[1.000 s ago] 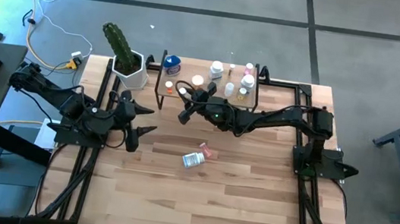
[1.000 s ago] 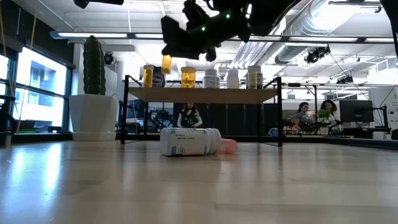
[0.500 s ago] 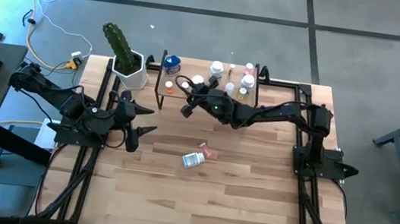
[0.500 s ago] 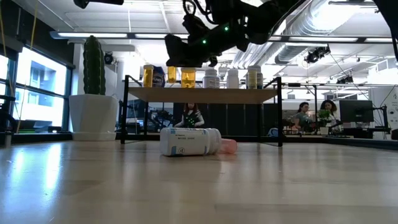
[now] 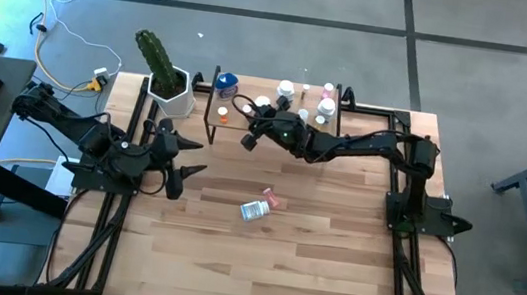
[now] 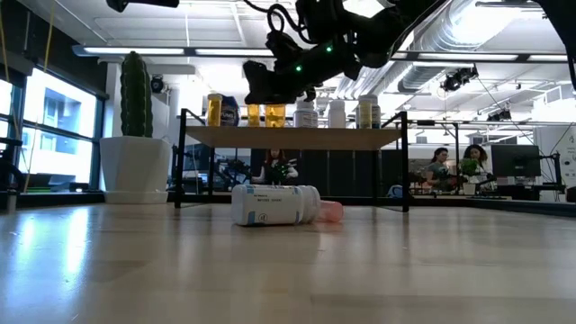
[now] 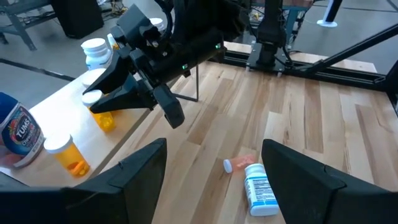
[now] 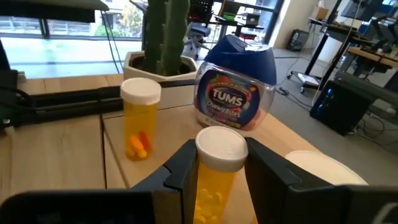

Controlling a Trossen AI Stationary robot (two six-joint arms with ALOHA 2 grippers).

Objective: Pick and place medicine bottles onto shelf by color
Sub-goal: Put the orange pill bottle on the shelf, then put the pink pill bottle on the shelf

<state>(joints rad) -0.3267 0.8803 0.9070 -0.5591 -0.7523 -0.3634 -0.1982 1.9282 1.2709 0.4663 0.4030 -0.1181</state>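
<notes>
The right gripper [image 8: 214, 180] was clamped on an orange bottle [image 8: 216, 171] over the shelf [image 5: 231, 123] — a second orange bottle [image 8: 140, 118] and a blue bottle [image 8: 236, 90] stood just beyond. The left gripper [image 7: 211, 162] waited wide apart, holding nothing.

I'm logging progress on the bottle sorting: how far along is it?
Mostly done: several bottles already stand on the shelf, an orange one beside the blue-capped bottle. In hand: the right gripper holds an orange bottle over the shelf's orange end. Left: a white bottle and a pink one lying on the table. The left gripper waits open.
</notes>
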